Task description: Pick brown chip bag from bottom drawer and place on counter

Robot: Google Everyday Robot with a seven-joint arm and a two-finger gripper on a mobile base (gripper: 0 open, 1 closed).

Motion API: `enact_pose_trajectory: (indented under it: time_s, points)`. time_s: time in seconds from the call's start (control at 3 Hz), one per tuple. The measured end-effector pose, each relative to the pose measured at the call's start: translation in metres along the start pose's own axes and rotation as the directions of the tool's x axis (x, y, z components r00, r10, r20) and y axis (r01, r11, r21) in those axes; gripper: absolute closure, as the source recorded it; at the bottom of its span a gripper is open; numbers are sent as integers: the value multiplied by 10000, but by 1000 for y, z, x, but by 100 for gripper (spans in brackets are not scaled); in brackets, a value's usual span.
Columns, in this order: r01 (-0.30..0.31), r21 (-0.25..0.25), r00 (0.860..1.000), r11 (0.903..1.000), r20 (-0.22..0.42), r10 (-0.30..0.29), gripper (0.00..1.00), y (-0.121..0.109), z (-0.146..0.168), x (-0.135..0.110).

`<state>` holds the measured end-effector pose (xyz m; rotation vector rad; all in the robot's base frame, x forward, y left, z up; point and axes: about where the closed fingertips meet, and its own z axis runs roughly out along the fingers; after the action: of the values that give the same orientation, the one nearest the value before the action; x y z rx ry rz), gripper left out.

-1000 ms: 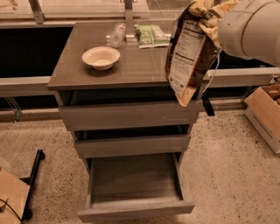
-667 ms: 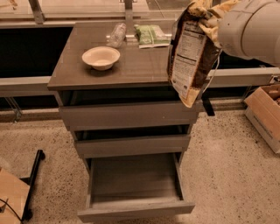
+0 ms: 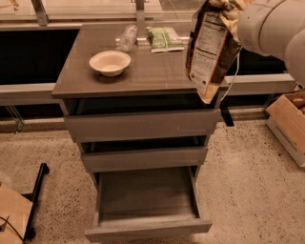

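One brown chip bag point(image 3: 209, 47) to deal with, hanging in the air over the right edge of the bench point(image 3: 152, 76), with its lower tan end just past the near right corner and its white label turned to the camera. Clamped at its upper end by the gripper point(image 3: 232, 12), at the far upper right, closed on the top of the bag. No longer in the bottom drawer point(image 3: 147, 195), pulled far out and bare inside. Looks like the carrying step, with the placing not yet done. Next, most likely: move left over the bare near-right part of the top, lower to contact with the surface, then release — well clear of the white bowl point(image 3: 109, 62). Counted: three drawers, the lowest open the most; one bowl at the near left of the top; one flat green packet point(image 3: 164, 38) at the far middle; one clear plastic bag point(image 3: 127, 37) just left of it; one cardboard box point(image 3: 290, 119) on the floor at the right.
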<state>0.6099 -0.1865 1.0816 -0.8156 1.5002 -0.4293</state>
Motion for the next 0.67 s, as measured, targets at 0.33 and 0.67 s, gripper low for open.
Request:
enact_pose_trajectory:
  time_s: [0.33, 0.67]
  points:
    - [-263, 172, 9995, 9995, 167, 260, 100, -10, 29, 0]
    - [-498, -239, 9983, 9985, 276, 504, 100, 8, 70, -7]
